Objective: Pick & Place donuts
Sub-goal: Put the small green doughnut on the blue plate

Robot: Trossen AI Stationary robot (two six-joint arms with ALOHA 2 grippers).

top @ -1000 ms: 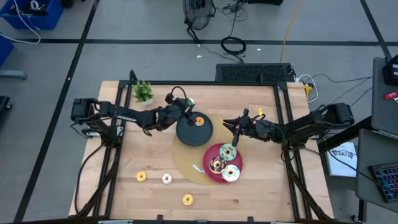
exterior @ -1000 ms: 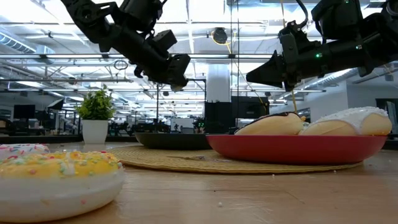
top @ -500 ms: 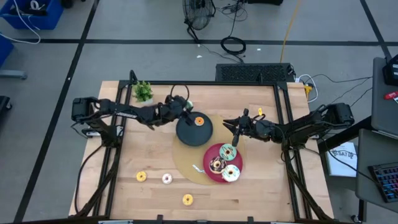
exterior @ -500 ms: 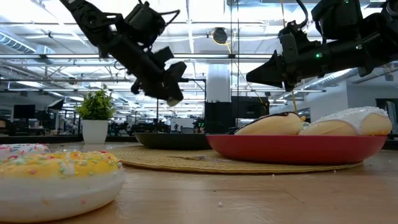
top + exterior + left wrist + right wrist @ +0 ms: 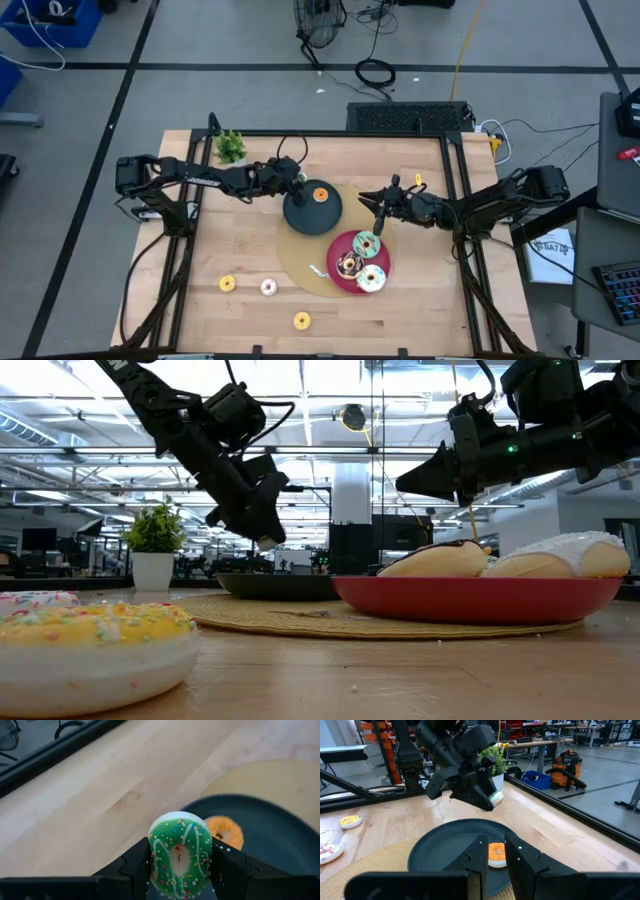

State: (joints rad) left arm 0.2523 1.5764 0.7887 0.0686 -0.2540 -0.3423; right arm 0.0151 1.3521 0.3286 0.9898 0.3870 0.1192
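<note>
My left fingers (image 5: 135,865) are pinching a green donut (image 5: 180,854) with white icing lines and sprinkles, held on edge between them. I have it hanging in the air over the far left rim of the black plate (image 5: 312,208), where an orange donut (image 5: 320,194) already lies. From the low view the left gripper (image 5: 262,536) hovers above that plate, not touching it.

My right gripper (image 5: 379,213) waits in the air beside the black plate, its fingers (image 5: 477,851) a little apart and holding nothing. Just below it sits the red plate (image 5: 336,250) with three bigger donuts: mint-green (image 5: 365,243), brown (image 5: 349,264) and white (image 5: 371,278).

Three small donuts lie on the bare table (image 5: 420,300): two yellow and one pink.
</note>
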